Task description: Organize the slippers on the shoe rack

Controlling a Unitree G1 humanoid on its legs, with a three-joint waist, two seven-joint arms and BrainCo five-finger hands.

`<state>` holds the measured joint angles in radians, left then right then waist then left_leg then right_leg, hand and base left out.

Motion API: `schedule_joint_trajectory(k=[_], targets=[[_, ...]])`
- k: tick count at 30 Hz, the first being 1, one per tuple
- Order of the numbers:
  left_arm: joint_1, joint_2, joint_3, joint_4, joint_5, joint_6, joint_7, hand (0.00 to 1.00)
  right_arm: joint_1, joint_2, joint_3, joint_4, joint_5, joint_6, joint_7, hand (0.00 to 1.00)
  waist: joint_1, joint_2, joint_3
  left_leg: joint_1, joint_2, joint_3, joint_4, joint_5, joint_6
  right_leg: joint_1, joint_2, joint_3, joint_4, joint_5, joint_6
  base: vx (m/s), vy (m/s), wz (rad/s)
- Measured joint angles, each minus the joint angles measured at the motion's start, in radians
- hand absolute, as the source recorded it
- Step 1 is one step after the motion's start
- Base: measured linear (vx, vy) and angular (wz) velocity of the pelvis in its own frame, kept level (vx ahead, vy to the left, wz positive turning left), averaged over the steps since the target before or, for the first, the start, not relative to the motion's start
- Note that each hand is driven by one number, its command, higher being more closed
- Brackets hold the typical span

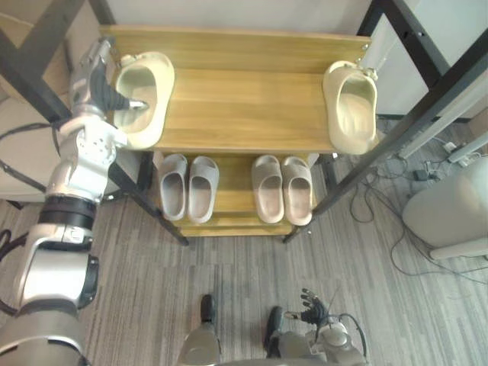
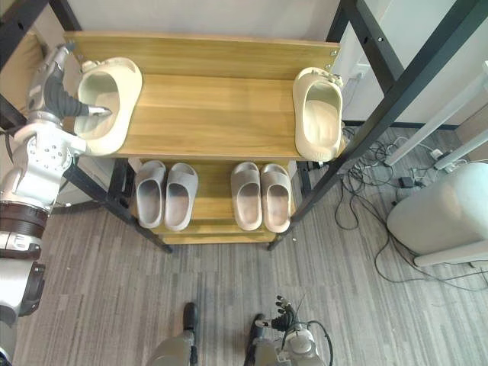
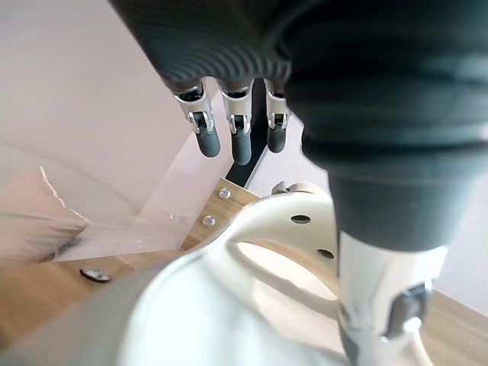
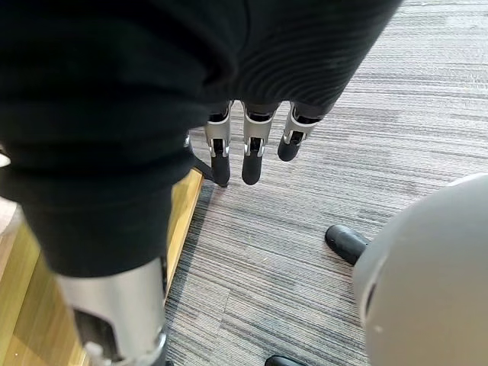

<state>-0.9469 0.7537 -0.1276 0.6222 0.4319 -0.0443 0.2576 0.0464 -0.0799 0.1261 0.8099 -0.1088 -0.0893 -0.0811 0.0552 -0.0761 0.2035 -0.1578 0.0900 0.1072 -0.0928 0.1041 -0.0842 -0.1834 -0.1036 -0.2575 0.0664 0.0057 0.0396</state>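
Cream slipper [image 1: 152,114] on the shoe rack [image 1: 244,107] top shelf, directly under the left hand [image 1: 103,88], at that hand's end of the shelf. Its mate, the second cream slipper [image 1: 352,107], sits at the far end of the same shelf, well apart from the left hand, part hanging over the front edge. Pair is split and looks like it needs bringing together.

Left hand is open. In its wrist view the fingers [image 3: 242,145] are straight and clear of the toe cap, and the thumb [image 3: 374,297] reaches down over the slipper's opening. Cannot tell if the thumb touches the footbed. No pinch formed.

Handling guess: moulded foam, light, a bit squashy, smooth surface, so it could slide on the wood. Best hold is probably the toe-cap strap, thumb inside, fingers over the top.

Below the left hand, on the lower shelf, a grey pair [image 1: 202,187] and a beige pair [image 1: 267,187] sit side by side, already neat.

Right hand [image 1: 314,306] hangs low over the floor [image 4: 305,252], fingers loose and straight, holding nothing.
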Motion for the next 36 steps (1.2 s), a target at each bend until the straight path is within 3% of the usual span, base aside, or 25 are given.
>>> schedule_joint_trajectory(k=[4, 5, 19, 27, 28, 36], targets=[[-0.05, 0.006, -0.001, 0.024, 0.0, 0.018, 0.018, 0.0, -0.002, 0.002, 0.005, -0.019, 0.001, -0.011, -0.001, 0.0, 0.003, -0.01, 0.012, -0.018, 0.01, 0.018, -0.008, 0.016, -0.005, -0.029, 0.008, 0.01, -0.001, 0.01, -0.006, -0.09, -0.004, -0.1], [-0.068, 0.01, -0.001, 0.032, 0.0, 0.022, 0.023, 1.0, -0.002, 0.002, 0.005, -0.03, 0.002, -0.011, -0.001, 0.0, 0.005, -0.014, 0.018, -0.023, 0.012, 0.02, -0.008, 0.019, -0.007, -0.035, 0.011, 0.015, -0.003, 0.015, -0.009, -0.11, -0.005, -0.13], [-0.216, 0.052, -0.011, 0.079, -0.003, 0.049, 0.026, 1.0, 0.001, 0.012, 0.005, -0.082, 0.042, -0.019, 0.0, 0.0, 0.003, -0.043, 0.028, -0.071, 0.022, 0.051, -0.01, 0.043, -0.013, -0.076, 0.029, 0.054, -0.075, 0.101, -0.026, -0.08, 0.02, -0.09], [-0.269, 0.052, -0.012, 0.107, -0.018, 0.046, 0.056, 1.0, 0.001, 0.014, 0.006, -0.09, 0.041, -0.022, 0.001, 0.0, -0.033, -0.047, 0.026, -0.072, 0.014, 0.071, -0.01, 0.057, -0.006, -0.07, 0.029, 0.076, -0.113, 0.144, -0.024, 0.0, 0.053, -0.1], [-0.269, 0.052, -0.012, 0.108, -0.025, 0.046, 0.057, 0.0, 0.001, 0.014, 0.006, -0.09, 0.041, -0.022, 0.001, 0.0, -0.042, -0.047, 0.026, -0.072, 0.014, 0.071, -0.01, 0.06, -0.002, -0.067, 0.029, 0.076, -0.117, 0.147, -0.022, 0.02, 0.048, 0.0], [-0.269, 0.037, -0.026, 0.12, -0.041, 0.043, 0.071, 0.0, 0.001, 0.011, 0.028, -0.089, 0.04, -0.022, -0.001, 0.0, -0.06, -0.047, 0.026, -0.067, 0.012, 0.075, -0.01, 0.06, -0.001, -0.057, 0.032, 0.083, -0.137, 0.155, -0.021, 0.0, 0.052, -0.02]])
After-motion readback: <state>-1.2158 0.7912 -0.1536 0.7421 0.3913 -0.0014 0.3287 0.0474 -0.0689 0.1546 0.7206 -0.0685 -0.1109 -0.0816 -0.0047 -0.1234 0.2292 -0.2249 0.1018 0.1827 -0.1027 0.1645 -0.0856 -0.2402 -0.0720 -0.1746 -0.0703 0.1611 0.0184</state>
